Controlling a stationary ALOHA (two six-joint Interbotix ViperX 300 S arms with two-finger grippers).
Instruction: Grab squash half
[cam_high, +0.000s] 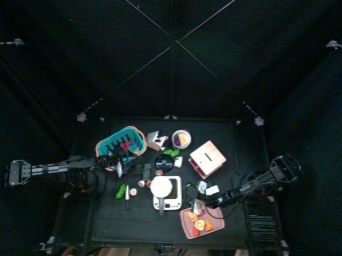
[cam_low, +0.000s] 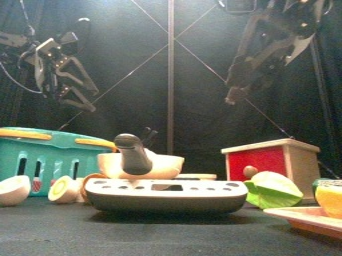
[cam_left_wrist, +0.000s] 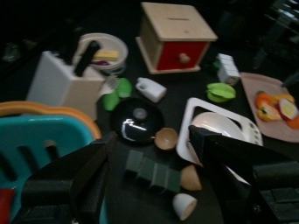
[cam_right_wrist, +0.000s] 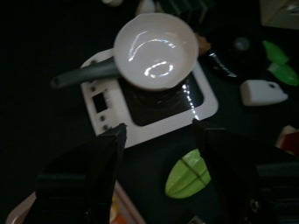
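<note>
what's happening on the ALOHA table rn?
Nothing is held yet. The right gripper hangs open to the right of the kitchen scale with a white pan on it, a green squash half lying just beside the scale. The left gripper is raised over the table's left side, near the teal basket; its jaws look apart and empty. Other toy kitchen pieces, among them a red-fronted wooden box, crowd the table.

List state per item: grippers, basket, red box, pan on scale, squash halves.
left gripper: open, empty, above the table.
right gripper: open, empty, to the right of the scale.
basket: upright.
red box: upright, door closed.
pan: upright on the scale, looks empty.
squash halves: on the table, not held.
</note>
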